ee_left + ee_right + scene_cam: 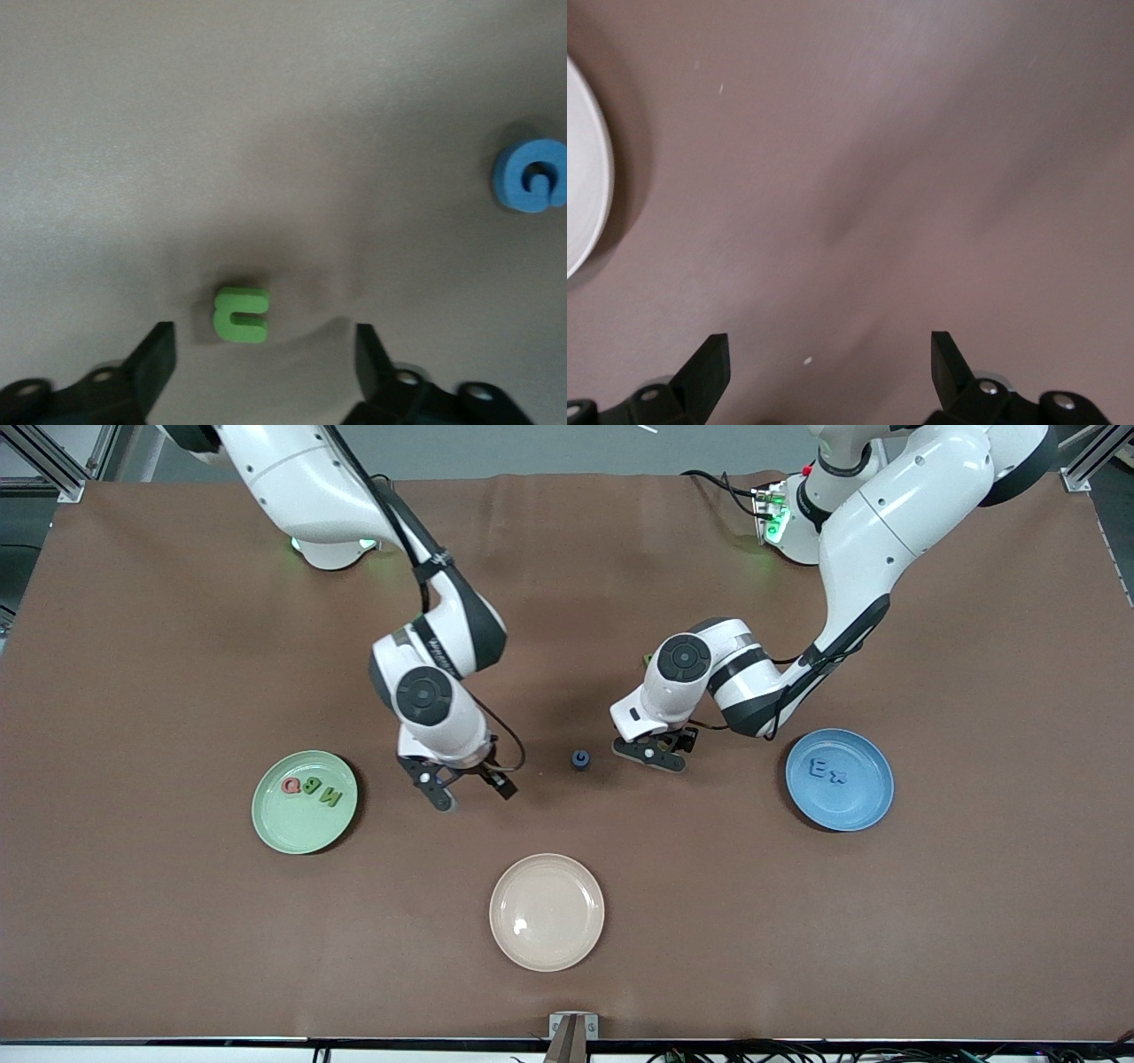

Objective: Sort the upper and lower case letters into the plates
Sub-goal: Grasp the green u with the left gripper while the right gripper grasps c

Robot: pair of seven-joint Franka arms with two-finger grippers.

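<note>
Foam letters lay on the matte brown table (177, 646): a chunky green one (241, 313) between the left gripper's (262, 354) spread fingers, a blue one (580, 759) beside it. Glossy mint plate (283, 828) and sky-blue plate (864, 808) flanked it. The right gripper (468, 788) hovered, fingers apart.

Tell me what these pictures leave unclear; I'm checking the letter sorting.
- Small green foam letter: front view, hidden under the left end effector; seen only in the left wrist view.
- Letters in the pale mint green plate and sky blue plate: front view, too small to tell case.
- Cream-beige round plate: right wrist view, cut off by the edge.
</note>
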